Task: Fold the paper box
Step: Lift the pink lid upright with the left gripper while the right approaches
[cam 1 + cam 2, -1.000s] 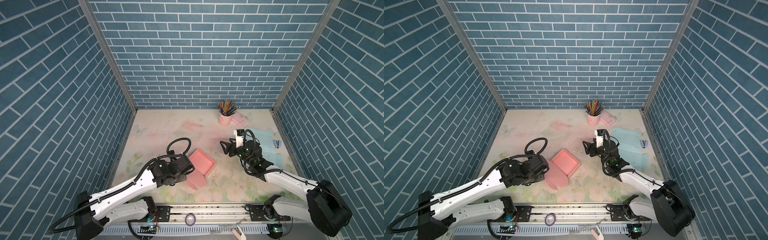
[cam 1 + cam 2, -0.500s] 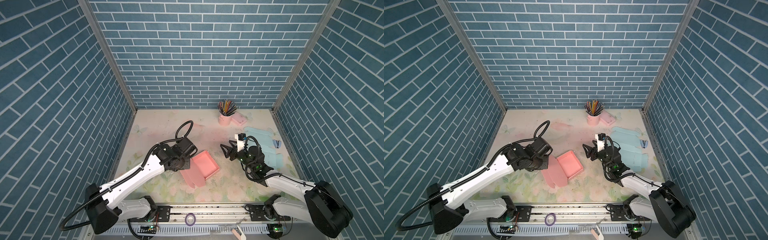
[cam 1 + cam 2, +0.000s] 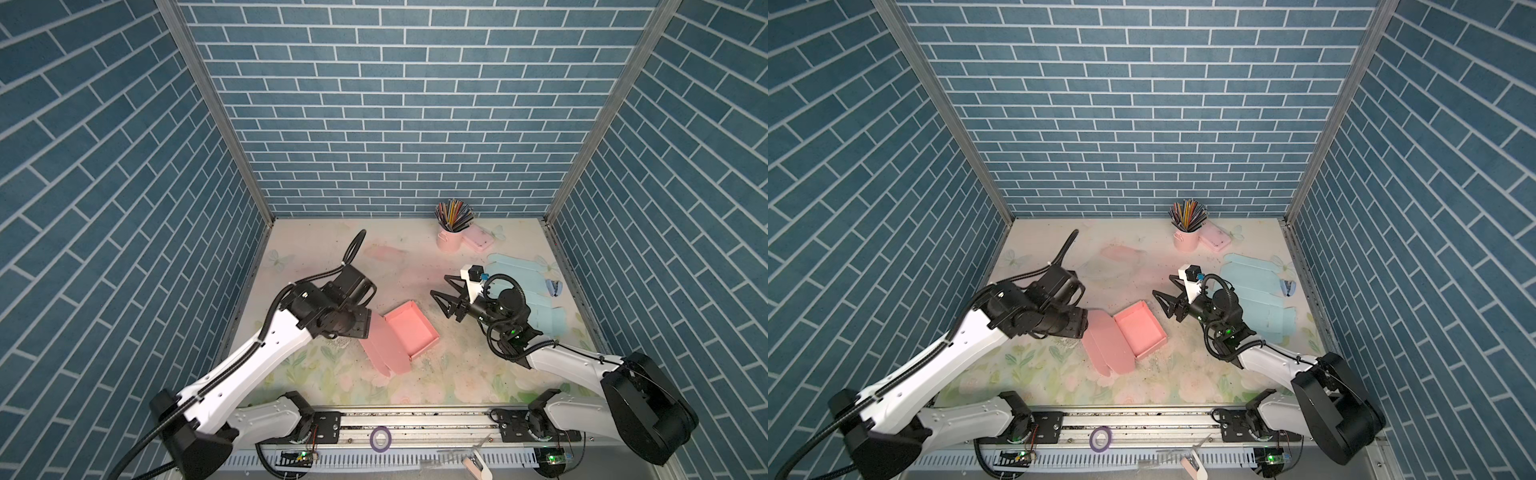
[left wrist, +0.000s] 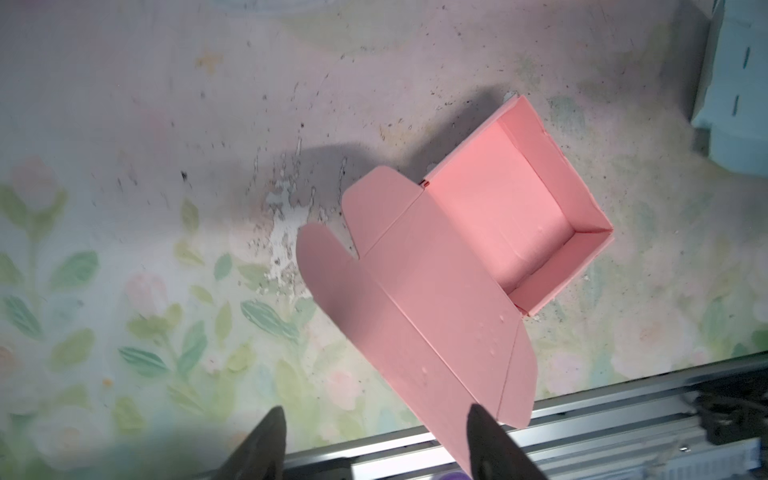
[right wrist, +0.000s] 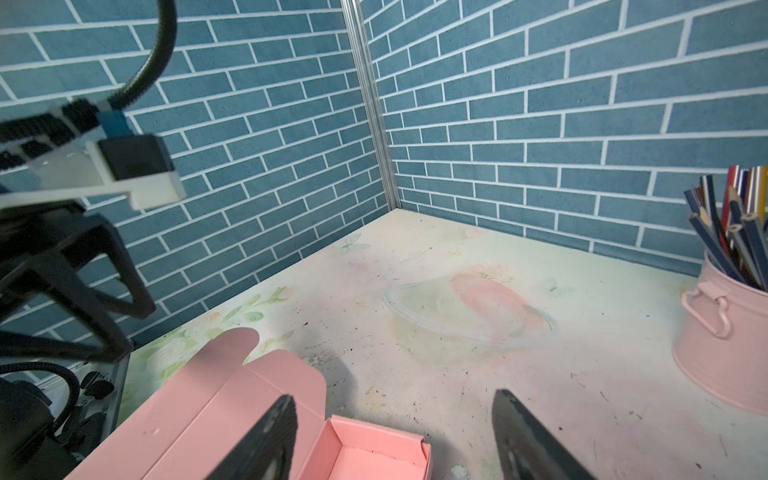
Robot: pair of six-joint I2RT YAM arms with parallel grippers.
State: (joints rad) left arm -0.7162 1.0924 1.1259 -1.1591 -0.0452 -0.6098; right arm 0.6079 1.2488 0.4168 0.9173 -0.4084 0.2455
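**Empty paper box [image 3: 409, 332] standing open on the desk [image 3: 316, 249]**

The paper box is being left empty, lid laid back, well apart from the pink cup [image 3: 449, 240], in which coloured pencils [image 3: 454, 214] are being stored. The right tool [image 5: 392, 397], between cup and box, and the left tool [image 4: 374, 409], left of the box, are being held spread, gripping nothing.

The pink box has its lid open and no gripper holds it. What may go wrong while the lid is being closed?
The pink box is unheld: both the left gripper and the right gripper are open, so a push on the lid may slide the whole box.
The lid's side tabs splay outward; they may catch outside the box walls.
The left fingers are well above the lid; closing on its edge may crease it.
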